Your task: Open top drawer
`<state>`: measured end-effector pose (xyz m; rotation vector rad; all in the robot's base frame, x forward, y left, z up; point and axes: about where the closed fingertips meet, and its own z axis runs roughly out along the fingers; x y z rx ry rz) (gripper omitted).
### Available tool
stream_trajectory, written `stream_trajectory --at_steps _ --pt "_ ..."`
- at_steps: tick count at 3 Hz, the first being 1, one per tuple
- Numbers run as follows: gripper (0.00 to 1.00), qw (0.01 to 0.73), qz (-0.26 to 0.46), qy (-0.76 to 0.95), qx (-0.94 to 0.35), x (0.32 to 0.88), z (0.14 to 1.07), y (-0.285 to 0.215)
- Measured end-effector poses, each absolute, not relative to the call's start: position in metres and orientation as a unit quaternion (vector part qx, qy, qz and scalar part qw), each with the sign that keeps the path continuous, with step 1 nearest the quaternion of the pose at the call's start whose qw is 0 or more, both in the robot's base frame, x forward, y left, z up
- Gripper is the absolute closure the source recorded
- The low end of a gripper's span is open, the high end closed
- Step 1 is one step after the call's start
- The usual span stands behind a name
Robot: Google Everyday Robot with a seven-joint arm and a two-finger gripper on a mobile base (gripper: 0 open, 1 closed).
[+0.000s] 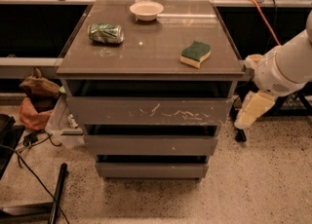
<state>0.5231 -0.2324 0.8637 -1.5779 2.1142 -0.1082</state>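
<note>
In the single camera view you had the gripper hanging low at the right of the cabinet, just beside its right edge and about level with the top drawer, but not touching it. The cream-coloured gripper pointed down and to the left from the white arm, and at that angle you could not tell whether it was spread or pressed together. The top drawer sat directly under the cabinet's flat top, its handleless grey-brown front marked with white scratches across the middle and right. It seemed shut, though the dark gap above it made that hard to judge. Below it came the middle drawer and the bottom drawer, both narrower. On the cabinet top you had a pale bowl at the back, a crushed green can to the left, and a green and yellow sponge at the right. A brown bag lay on the floor to the left.
</note>
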Motion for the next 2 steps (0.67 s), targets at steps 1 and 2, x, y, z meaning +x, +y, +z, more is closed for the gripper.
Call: stream_trajectory --at_steps 1,2 --pt "0.0 0.302 0.025 0.751 -0.587 0.553 0.836 -0.209" --pt "0.0 0.322 0.073 0.727 -0.603 0.568 0.815 -0.184"
